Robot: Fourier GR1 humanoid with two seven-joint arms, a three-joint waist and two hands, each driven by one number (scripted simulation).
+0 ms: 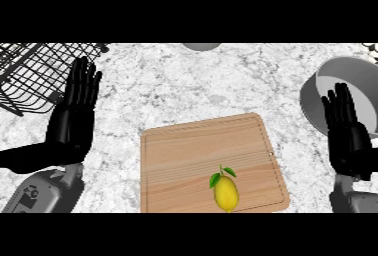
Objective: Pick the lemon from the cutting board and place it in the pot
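A yellow lemon (226, 193) with green leaves lies on the near right part of the wooden cutting board (199, 145). At the right edge stands the grey pot (336, 75), partly hidden behind my right hand (348, 135). That hand is open, fingers straight and pointing up, to the right of the board and apart from the lemon. At the left, my left hand (74, 110) is open too, fingers up, well away from the board.
A black wire rack (37, 70) fills the far left corner, just behind my left hand. A grey round object (201, 46) shows at the counter's far edge. Marble counter lies between the board and the pot.
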